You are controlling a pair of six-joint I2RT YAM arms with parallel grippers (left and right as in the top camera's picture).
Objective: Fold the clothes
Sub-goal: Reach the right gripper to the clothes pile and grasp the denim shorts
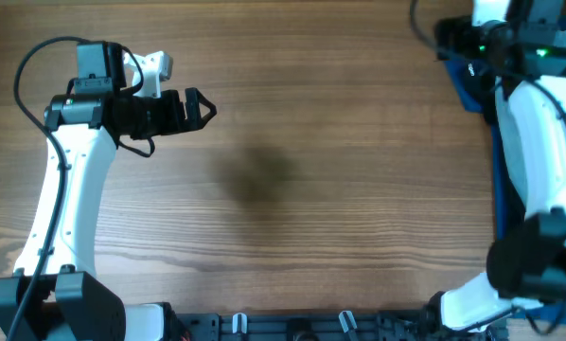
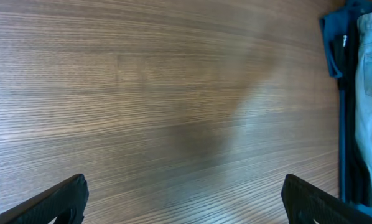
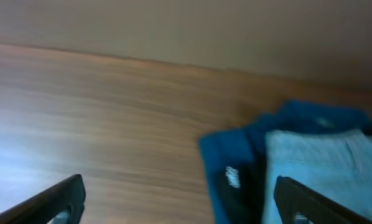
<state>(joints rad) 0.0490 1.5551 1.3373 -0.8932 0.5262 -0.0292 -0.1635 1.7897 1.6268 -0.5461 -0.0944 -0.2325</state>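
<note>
left gripper [image 2: 185,183]: jaws spread, above table [image 2: 142,93] | right gripper [image 3: 180,186]: jaws spread, near shorts [image 3: 323,168] | shorts: lying atop blue garment [image 3: 226,155], untouched

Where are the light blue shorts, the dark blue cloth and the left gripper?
light blue shorts [image 3: 323,155]: right wrist view, middle of fabric.
dark blue cloth [image 3: 220,152]: right wrist view, left corner.
left gripper [image 1: 207,107]: overhead view, between its fingertips.

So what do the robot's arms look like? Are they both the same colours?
Yes, they match. The left arm and right arm have smooth white shells with black joints, and thin black cables loop beside them. The left end effector and right end effector are black, with two fingers each. Small green lights glow on the right arm.
</note>
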